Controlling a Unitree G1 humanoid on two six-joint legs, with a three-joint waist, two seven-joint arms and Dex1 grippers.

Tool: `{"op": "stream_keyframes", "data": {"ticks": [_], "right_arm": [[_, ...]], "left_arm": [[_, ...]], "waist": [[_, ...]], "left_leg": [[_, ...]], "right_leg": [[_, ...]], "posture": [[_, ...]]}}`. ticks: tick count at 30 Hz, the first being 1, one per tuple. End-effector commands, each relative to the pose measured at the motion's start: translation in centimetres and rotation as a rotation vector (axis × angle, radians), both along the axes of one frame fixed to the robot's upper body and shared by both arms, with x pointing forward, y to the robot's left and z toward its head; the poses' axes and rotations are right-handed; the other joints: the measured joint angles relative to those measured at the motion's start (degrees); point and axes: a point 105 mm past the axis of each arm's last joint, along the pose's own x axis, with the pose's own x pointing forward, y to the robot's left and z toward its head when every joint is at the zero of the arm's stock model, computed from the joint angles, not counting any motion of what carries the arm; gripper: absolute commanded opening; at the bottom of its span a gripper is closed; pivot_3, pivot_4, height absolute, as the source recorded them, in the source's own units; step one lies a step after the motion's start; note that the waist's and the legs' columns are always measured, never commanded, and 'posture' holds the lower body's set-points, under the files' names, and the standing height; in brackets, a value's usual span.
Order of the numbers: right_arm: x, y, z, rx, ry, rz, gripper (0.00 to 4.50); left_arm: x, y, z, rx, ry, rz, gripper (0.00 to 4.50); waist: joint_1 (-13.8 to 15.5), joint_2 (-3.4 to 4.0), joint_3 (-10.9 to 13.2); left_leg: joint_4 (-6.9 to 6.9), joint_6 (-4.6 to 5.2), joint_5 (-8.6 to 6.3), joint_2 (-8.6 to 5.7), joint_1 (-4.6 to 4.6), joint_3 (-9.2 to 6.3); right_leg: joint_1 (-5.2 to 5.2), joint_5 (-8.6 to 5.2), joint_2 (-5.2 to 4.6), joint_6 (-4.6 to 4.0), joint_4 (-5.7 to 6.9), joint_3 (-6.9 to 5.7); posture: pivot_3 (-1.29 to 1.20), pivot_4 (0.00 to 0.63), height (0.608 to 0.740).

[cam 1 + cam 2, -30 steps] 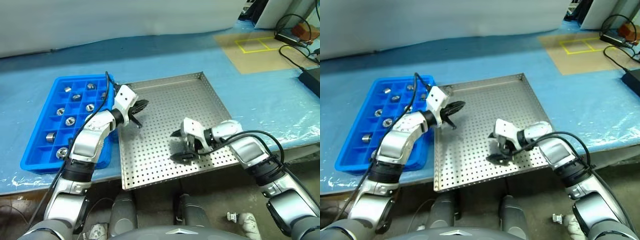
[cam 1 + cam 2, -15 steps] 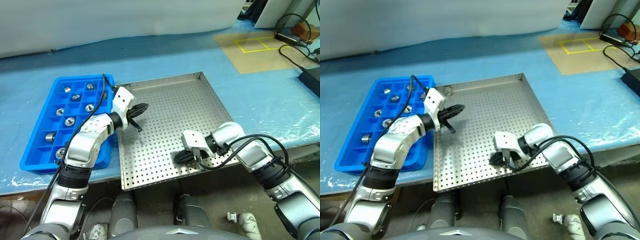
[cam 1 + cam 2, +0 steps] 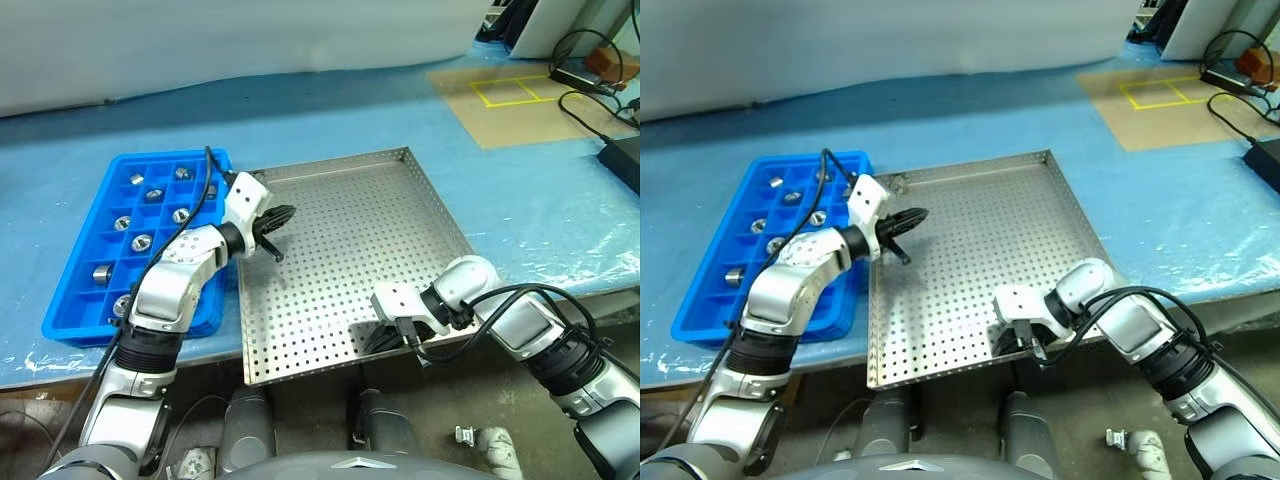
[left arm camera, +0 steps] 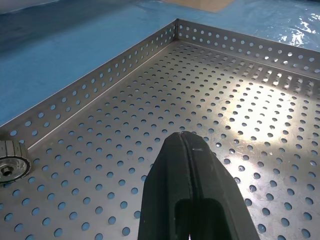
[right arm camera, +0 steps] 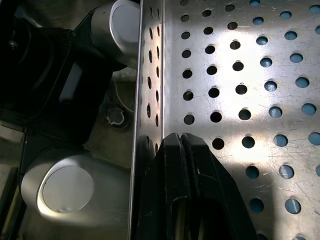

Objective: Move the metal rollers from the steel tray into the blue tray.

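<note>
The steel tray [image 3: 350,230] lies in the middle of the blue table, with the blue tray [image 3: 75,300] close on its left. Several metal rollers [image 3: 140,241] sit in the blue tray's compartments. One roller [image 3: 900,183] stands in the steel tray's far left corner, also seen against the rim in the left wrist view [image 4: 10,162]. My left gripper [image 3: 278,215] hovers shut and empty over the steel tray's left side. At the steel tray's front rim [image 5: 145,100] my right gripper [image 3: 375,340] is shut with nothing in it.
The table's front edge runs just below the steel tray. A brown board with a yellow taped square [image 3: 510,90] lies at the far right. Black cables and a black box [image 3: 625,160] sit at the right edge.
My right gripper has shut empty and drawn back and down from the steel tray's middle to its front rim. The left arm has stayed where it was.
</note>
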Motion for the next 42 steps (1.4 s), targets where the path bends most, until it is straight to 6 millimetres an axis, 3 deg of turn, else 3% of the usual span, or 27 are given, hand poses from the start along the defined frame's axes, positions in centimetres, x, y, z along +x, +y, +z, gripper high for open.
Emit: {"op": "stream_keyframes", "data": {"ticks": [1,19,26,29,34,36,39,42], "right_arm": [[-1.6,0.3,1.0,0.005,0.055,0.082,0.01],[-6.3,1.1,5.0,-0.014,0.194,0.115,0.01],[-6.8,1.3,6.0,-0.012,0.217,0.110,0.01],[-5.3,1.6,6.3,-0.005,0.142,0.086,0.01],[1.9,3.9,8.3,0.109,-0.022,-0.102,0.01],[3.9,4.5,8.7,0.152,-0.038,-0.162,0.01],[5.9,2.2,7.1,0.181,-0.056,-0.241,0.01],[7.1,1.2,5.9,0.202,-0.123,-0.282,0.01]], "left_arm": [[0.1,-0.2,1.1,-0.007,-0.047,-0.005,0.00],[1.6,0.2,1.2,-0.004,-0.056,0.053,0.00],[1.9,0.3,1.3,0.000,-0.060,0.061,0.00],[2.0,0.3,1.3,0.001,-0.062,0.064,0.00],[2.0,0.3,1.3,0.000,-0.064,0.068,0.00],[2.1,0.3,1.3,-0.001,-0.063,0.072,0.00],[2.8,0.8,1.5,-0.012,-0.072,0.120,0.00],[4.5,1.9,1.9,-0.009,-0.086,0.237,0.00]], "waist": [[0.0,0.00,0.0],[0.1,0.03,0.0],[0.2,0.03,0.0],[0.2,0.03,0.0],[-0.4,0.04,0.0],[-0.2,0.05,0.0],[1.0,0.04,0.0],[1.4,0.04,0.0]], "left_leg": [[0.01,0.00,0.00,0.01,0.00,0.00],[0.12,-0.02,0.01,0.05,0.32,-0.03],[0.11,-0.05,0.02,0.05,0.62,-0.05],[0.11,-0.06,0.02,0.05,0.60,-0.05],[0.15,-0.10,0.05,-0.02,0.63,-0.05],[0.18,-0.15,0.09,-0.03,0.60,-0.04],[0.15,-0.17,0.10,0.01,0.53,-0.06],[0.19,-0.03,0.01,-0.06,0.37,-0.04]], "right_leg": [[0.01,0.00,0.00,0.00,0.00,0.00],[0.33,0.01,0.00,0.00,0.13,0.02],[0.63,0.00,0.00,0.02,0.11,0.07],[0.62,0.00,0.00,0.01,0.11,0.06],[0.58,0.01,0.01,0.00,0.25,0.08],[0.49,0.01,0.01,-0.01,0.39,0.07],[0.54,-0.02,0.01,-0.03,0.31,-0.02],[0.59,-0.01,-0.08,-0.02,0.07,-0.01]], "posture": [[-0.07,0.150,0.740],[-0.07,0.150,0.740],[-0.08,0.150,0.740],[-0.08,0.150,0.740],[-0.08,0.150,0.740],[-0.08,0.150,0.740],[-0.09,0.150,0.740],[-0.09,0.150,0.740]]}}
